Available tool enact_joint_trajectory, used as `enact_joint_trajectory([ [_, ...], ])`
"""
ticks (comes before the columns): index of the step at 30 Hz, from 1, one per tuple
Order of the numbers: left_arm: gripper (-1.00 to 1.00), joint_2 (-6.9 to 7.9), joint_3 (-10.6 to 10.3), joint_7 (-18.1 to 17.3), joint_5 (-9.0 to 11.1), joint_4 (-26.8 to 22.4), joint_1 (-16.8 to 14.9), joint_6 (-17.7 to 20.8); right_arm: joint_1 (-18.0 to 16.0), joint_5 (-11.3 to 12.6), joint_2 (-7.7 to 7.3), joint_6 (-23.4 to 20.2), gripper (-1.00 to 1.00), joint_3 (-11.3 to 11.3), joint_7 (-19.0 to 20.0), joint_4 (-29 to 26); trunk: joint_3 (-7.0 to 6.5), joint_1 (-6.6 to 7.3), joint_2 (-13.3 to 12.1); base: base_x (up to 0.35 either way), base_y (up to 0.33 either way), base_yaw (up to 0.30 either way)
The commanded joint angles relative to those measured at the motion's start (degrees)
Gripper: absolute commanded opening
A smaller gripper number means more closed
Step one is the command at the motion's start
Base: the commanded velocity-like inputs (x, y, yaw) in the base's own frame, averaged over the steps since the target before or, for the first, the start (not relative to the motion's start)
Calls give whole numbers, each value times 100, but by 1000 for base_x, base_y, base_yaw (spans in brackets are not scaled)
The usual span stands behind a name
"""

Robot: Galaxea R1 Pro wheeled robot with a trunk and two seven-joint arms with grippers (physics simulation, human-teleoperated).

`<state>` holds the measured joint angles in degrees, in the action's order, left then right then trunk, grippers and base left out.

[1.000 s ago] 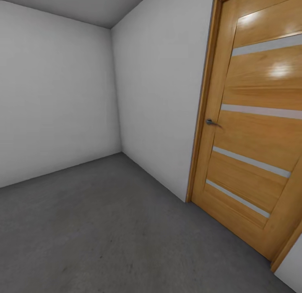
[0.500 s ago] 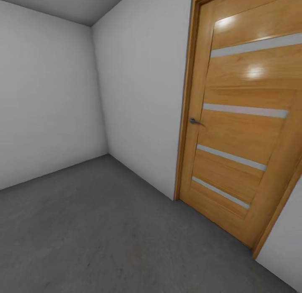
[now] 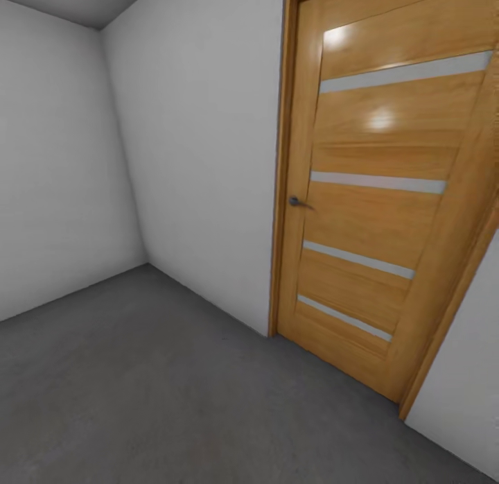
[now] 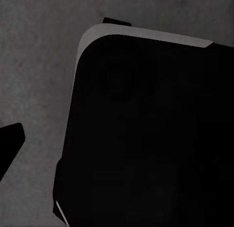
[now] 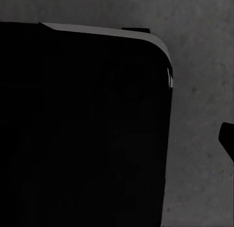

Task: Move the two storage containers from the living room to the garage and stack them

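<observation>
Robot in transit in the garage: dark grey speckled concrete floor (image 3: 159, 394), plain white walls (image 3: 201, 158), shut honey-wood door w/ pale strips (image 3: 374, 206), small metal handle (image 3: 296, 202). No orange-red bins on show, location unknown. Best approach imo: steer base w/ room off the wall and door frame. Wrist views show a dark robot body part (image 4: 146, 134) over floor; grippers' state can't tell, nor whether they hold anything.

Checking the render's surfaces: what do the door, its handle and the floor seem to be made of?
Door: looks like varnished wood, with warm grain, glossy highlights and pale inlaid strips, perhaps frosted glass. Door handle: likely grey metal. Floor: seems concrete, being dark grey, matte and speckled.
</observation>
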<state>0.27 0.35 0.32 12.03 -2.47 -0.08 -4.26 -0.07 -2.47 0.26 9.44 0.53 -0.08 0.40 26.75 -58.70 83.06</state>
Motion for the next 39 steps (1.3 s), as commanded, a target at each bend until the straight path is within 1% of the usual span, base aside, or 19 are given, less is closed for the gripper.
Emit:
enact_joint_trajectory([
  [1,100,0,0,3,28,1,-1,-14,-2,-25,0,22,100,9,-1,4,4,-3,2,295,197,-286],
  [39,100,0,0,3,28,1,-1,-14,-2,-25,-9,23,100,0,-1,4,4,-3,2,293,221,-286],
])
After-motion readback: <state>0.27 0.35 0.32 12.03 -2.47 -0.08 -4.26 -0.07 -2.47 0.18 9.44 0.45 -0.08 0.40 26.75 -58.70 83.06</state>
